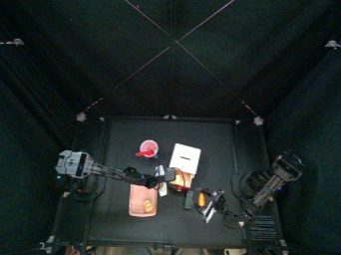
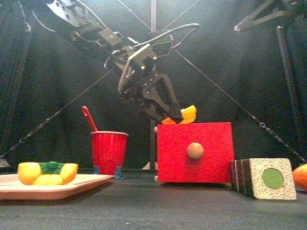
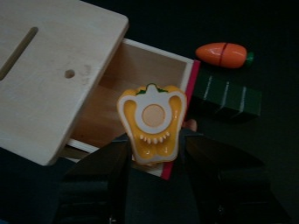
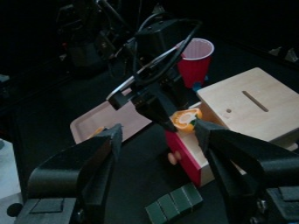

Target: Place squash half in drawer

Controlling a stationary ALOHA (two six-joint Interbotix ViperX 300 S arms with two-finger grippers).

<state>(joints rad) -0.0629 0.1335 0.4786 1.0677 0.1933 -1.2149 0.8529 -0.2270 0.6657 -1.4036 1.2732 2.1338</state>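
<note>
- The left gripper (image 3: 153,156) is clenched on the squash half (image 3: 153,122), cut face toward the wrist camera, pale yellow with an orange-tan centre.
- In the left wrist view the squash hangs over the open drawer (image 3: 152,83), at the near edge of its tan tray; I cannot tell whether it touches the tray.
- The drawer's cream box (image 3: 52,74) fills the upper left of that frame.
- In the front view the left gripper (image 2: 162,108) sits just above the drawer's red front (image 2: 196,153), with the squash (image 2: 186,113) showing orange at the jaws, centre frame.
- A red cup (image 2: 109,151) with a red stick in it stands left of the drawer; a board (image 2: 54,185) with yellow and green pieces lies at lower left.
- Green blocks (image 3: 230,94) and an orange-red piece (image 3: 223,54) lie at the upper right of the left wrist view, apart from the drawer.
- The right gripper (image 4: 158,149) is released, jaws spread wide, away from the drawer (image 4: 239,109); from above its arm (image 1: 273,181) rests at the right of the table (image 1: 120,134).
</note>
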